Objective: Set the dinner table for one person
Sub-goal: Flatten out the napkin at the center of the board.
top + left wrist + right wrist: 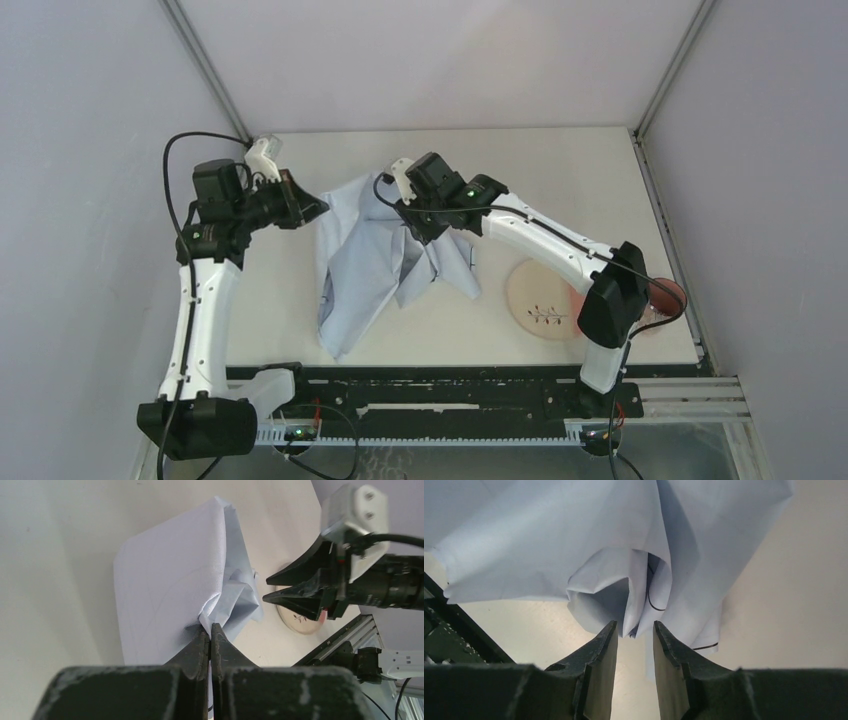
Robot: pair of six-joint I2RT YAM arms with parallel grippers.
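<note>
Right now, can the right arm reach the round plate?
Probably yes. The right fingers stand open at the cloth, and the plate lies on the table close by, nothing between them.

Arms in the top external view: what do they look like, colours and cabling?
The left arm and right arm match: white links with black joint housings. A black cable runs along each, and a white camera housing caps each wrist. A small green light shows on the right wrist. The jaws are black tapered wedges.
</note>
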